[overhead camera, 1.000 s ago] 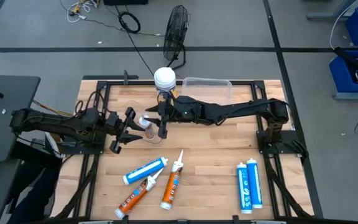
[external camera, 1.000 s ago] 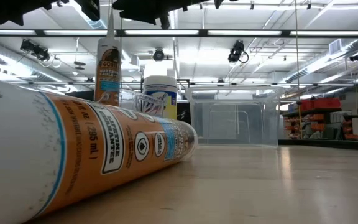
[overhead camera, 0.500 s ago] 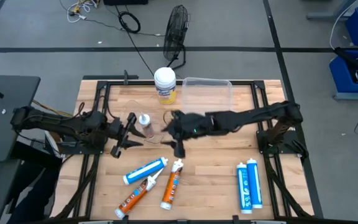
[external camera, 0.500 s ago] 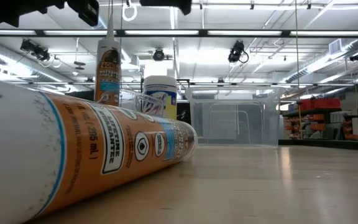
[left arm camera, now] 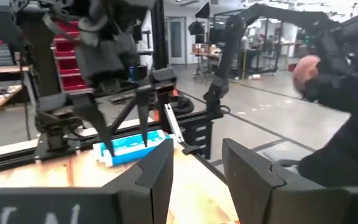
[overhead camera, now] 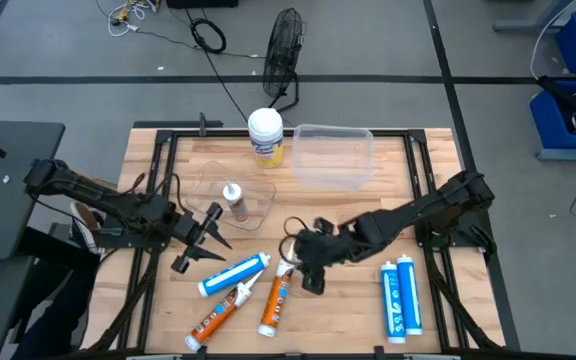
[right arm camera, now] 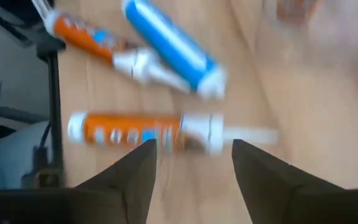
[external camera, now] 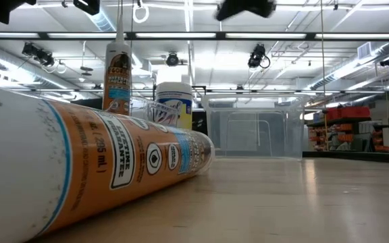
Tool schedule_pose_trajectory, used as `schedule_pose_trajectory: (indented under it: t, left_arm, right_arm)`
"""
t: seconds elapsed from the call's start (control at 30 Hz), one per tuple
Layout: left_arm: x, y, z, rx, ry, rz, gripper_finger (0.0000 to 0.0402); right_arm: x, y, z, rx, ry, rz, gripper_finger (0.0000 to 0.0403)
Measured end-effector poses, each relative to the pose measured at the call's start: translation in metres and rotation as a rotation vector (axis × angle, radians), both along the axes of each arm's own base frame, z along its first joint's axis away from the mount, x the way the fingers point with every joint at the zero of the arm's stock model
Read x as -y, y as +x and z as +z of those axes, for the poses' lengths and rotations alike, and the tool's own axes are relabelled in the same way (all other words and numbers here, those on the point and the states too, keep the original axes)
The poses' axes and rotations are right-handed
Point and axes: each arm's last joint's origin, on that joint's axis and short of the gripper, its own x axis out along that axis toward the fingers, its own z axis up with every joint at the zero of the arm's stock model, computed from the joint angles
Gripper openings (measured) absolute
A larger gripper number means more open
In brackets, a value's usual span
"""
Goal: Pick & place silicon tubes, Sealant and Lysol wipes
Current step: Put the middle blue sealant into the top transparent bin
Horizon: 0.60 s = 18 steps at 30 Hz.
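Right tool over the orange cartridges, left tool moving near the small clear tray.

The right tool (overhead camera: 308, 268) hangs with fingers spread and empty above the nozzle end of an orange sealant cartridge (overhead camera: 274, 298) lying on the wooden worktop (overhead camera: 348, 300); a blue cartridge (overhead camera: 234, 274) and a second orange cartridge (overhead camera: 218, 315) lie just beside it, crowding that spot. The left tool (overhead camera: 200, 240) moves over the worktop's left side, fingers parted, gripping nothing. The round Lysol wipes canister with yellow label and white domed lid (overhead camera: 265, 136) stands upright at the far edge, beside a large clear plastic bin (overhead camera: 333, 155). An orange cartridge stands upright (overhead camera: 234, 202) in a small clear tray (overhead camera: 258, 195). Two blue cartridges (overhead camera: 401, 297) lie side by side well to the right. The right wrist picture is smeared; labels there are unreadable.
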Motion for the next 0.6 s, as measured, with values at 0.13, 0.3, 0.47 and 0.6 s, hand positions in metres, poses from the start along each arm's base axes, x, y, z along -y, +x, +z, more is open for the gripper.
schedule_pose_trajectory:
  t: [0.13, 0.3, 0.47, 0.6]
  left_arm:
    - [0.008, 0.004, -0.003, 0.03, 0.055, 0.003, 0.0142]
    - [0.019, 0.009, -0.006, 0.051, 0.054, -0.024, 0.0142]
    - [0.027, 0.015, -0.012, 0.047, 0.07, -0.001, 0.0142]
    - [0.03, 0.023, -0.017, 0.045, 0.067, 0.052, 0.0142]
  right_arm:
    - [-0.012, -0.021, -0.009, -0.183, 0.098, -0.17, 0.0218]
    - [-0.031, -0.053, -0.016, -0.398, 0.146, -0.393, 0.0242]
    - [-0.055, -0.077, -0.017, -0.458, 0.183, -0.565, 0.0279]
    - [-0.076, -0.091, -0.021, -0.473, 0.212, -0.657, 0.0301]
